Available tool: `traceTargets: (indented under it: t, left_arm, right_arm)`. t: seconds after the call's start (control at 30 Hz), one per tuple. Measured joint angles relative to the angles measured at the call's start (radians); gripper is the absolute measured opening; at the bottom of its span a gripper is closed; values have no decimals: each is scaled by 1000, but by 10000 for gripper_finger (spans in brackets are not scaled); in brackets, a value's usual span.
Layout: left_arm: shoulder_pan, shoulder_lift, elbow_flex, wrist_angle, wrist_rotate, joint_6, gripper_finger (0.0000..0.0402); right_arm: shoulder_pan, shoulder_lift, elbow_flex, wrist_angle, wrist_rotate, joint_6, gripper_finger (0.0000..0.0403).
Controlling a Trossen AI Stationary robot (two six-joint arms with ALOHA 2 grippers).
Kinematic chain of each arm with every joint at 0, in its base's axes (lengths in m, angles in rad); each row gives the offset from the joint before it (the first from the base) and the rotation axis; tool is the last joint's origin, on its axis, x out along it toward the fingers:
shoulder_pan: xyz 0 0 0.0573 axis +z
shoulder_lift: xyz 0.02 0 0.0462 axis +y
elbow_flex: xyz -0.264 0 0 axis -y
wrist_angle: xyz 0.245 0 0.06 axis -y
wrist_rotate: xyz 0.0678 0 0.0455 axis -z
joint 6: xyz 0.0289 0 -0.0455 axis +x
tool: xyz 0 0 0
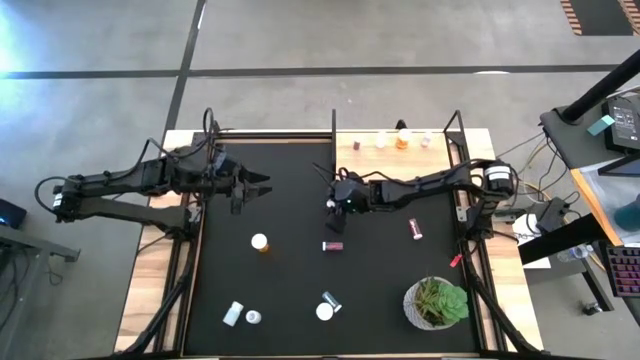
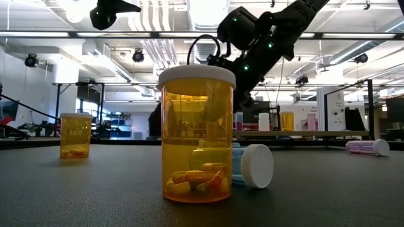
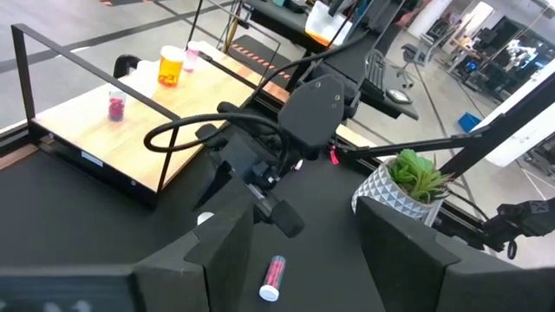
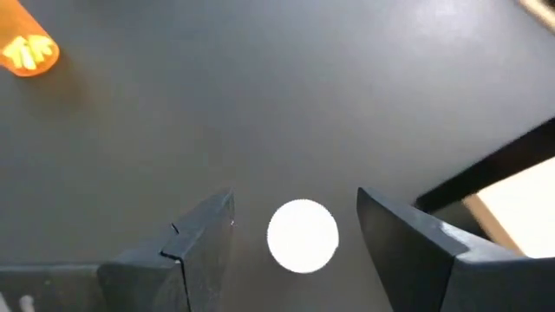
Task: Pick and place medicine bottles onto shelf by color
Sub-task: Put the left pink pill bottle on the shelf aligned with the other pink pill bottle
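Note:
My right gripper [image 1: 336,212] is open over the black mat and points down. Its fingers stand on either side of an upright bottle's white cap [image 4: 302,236] without touching it. The cap also shows in the left wrist view [image 3: 205,219]. My left gripper [image 1: 258,188] is open and empty above the mat's far left. An orange bottle [image 1: 260,242] stands on the mat. A maroon bottle [image 1: 332,246] and a pink one [image 1: 415,229] lie on their sides. The light-wood shelf [image 1: 440,152] at the far edge carries several bottles [image 1: 402,140].
White and clear bottles [image 1: 232,314] [image 1: 325,310] lie near the mat's near edge. A green potted plant [image 1: 436,302] stands at the near right. Thin black posts [image 1: 333,125] rise from the shelf. Black frame rails [image 1: 190,215] run along the mat's left and right sides.

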Motion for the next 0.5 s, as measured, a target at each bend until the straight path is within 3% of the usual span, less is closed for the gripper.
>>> traceTargets:
  t: [0.27,0.5]
  left_arm:
    - [0,-2,0,-2,0,0,190]
    - [0,-2,0,-1,0,8,190]
  right_arm:
    - [-7,9,-14,3,2,34,230]
    - [-15,17,-19,-2,2,58,195]
